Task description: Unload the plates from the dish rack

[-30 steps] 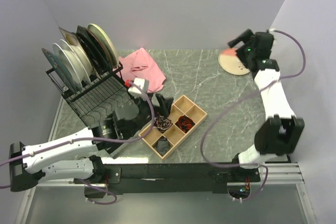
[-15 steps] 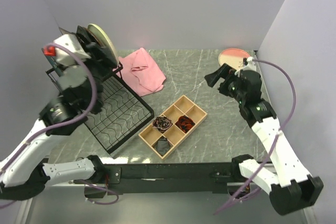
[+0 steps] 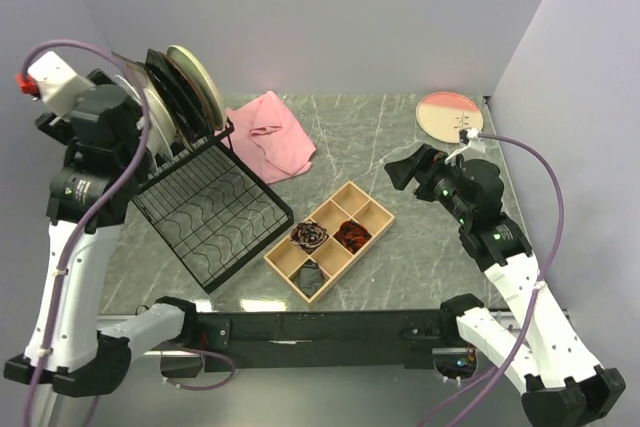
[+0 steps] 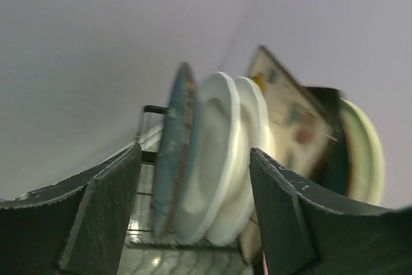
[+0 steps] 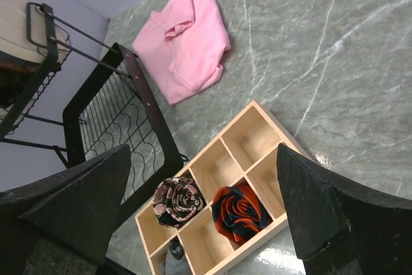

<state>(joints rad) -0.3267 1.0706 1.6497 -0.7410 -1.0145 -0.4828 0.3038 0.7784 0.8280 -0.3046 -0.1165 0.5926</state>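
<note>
The black wire dish rack [image 3: 212, 219] stands at the table's left, with several plates upright at its back. The cream-green plate [image 3: 196, 77] is rearmost, and dark plates [image 3: 168, 87] stand in front of it. In the left wrist view the row reads teal plate [image 4: 172, 159], white plates [image 4: 215, 152], square cream floral plate [image 4: 288, 113] and cream-green plate [image 4: 362, 152]. My left gripper [image 3: 128, 125] [image 4: 193, 217] is open and empty, just short of the teal and white plates. A pink-cream plate [image 3: 449, 115] lies flat at the far right. My right gripper [image 3: 405, 169] [image 5: 203, 204] is open and empty, above the table.
A wooden compartment tray [image 3: 330, 239] [image 5: 257, 136] with rolled cloths sits mid-table, right of the rack [image 5: 122, 114]. A pink cloth [image 3: 275, 132] [image 5: 188, 40] lies behind it. Walls close in at the left, back and right.
My left arm has swung up from low over the table to the rack's left end, facing the plates. My right arm has drawn back from the pink-cream plate, which now lies on the table.
</note>
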